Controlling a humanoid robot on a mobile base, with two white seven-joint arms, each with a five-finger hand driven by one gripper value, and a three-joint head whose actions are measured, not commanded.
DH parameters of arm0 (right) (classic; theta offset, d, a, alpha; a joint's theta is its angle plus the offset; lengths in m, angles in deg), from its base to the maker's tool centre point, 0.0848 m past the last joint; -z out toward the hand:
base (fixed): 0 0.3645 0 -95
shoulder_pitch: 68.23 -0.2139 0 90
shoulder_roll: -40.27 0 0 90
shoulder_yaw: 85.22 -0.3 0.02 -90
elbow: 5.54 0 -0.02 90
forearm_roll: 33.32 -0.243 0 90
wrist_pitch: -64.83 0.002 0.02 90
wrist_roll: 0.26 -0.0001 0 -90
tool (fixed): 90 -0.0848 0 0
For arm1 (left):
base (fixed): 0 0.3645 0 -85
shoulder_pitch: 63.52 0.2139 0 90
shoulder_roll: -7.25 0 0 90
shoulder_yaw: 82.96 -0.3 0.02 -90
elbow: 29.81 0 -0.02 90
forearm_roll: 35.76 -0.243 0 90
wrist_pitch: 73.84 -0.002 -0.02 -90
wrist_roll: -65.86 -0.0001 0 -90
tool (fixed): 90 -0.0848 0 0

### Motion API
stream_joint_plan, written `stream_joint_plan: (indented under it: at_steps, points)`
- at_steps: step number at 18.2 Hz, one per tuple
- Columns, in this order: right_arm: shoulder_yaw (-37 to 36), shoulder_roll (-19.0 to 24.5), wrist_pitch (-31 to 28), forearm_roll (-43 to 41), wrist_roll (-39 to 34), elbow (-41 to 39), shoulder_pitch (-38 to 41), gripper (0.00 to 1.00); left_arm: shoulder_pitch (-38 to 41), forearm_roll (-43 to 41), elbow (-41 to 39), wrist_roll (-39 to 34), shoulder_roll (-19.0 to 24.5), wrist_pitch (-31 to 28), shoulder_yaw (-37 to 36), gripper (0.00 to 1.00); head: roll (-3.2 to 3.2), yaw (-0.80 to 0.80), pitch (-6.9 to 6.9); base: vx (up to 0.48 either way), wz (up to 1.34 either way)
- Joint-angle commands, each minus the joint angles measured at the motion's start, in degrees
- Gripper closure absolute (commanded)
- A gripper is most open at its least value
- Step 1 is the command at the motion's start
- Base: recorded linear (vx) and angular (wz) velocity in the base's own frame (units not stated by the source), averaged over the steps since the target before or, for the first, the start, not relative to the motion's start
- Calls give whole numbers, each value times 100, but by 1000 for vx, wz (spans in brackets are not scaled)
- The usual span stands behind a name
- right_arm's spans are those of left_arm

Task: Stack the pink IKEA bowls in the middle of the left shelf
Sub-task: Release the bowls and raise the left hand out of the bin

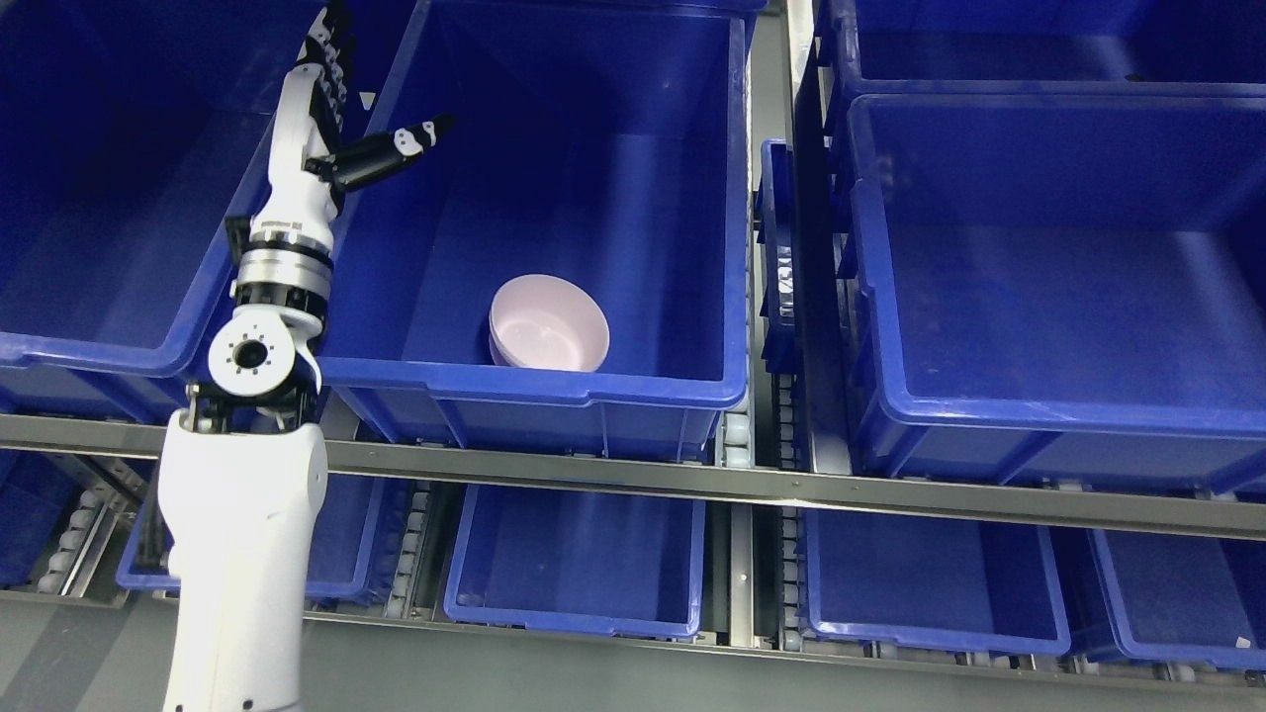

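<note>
Pink bowls point(549, 323) sit stacked near the front wall inside the middle blue bin point(554, 381) on the shelf; I cannot tell how many are in the stack. My left hand point(341, 109) is raised over the bin's left wall, well to the upper left of the bowls. Its fingers are spread, the thumb point(396, 148) points right over the bin, and it holds nothing. The right arm is out of view.
A blue bin point(89, 341) stands to the left and a large one point(1048, 405) to the right. A grey shelf rail point(752, 485) runs across below them. Several more blue bins point(579, 613) sit on the lower shelf.
</note>
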Motion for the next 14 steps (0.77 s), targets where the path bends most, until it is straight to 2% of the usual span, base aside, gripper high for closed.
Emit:
stream_joint_plan:
  at_steps: [1,5,14]
  points:
    - [-62,-100,0,0,0,-193,9,0,750,476,-973,-35,0,-41,14,0,0,0,0,0,0]
    - [-62,-100,0,0,0,-193,9,0,865,476,-1052,-26,0,-59,-329,0,0,0,0,-6,0]
    - [-62,-100,0,0,0,-193,9,0,865,476,-1070,-26,0,-59,-338,0,0,0,0,-3,9]
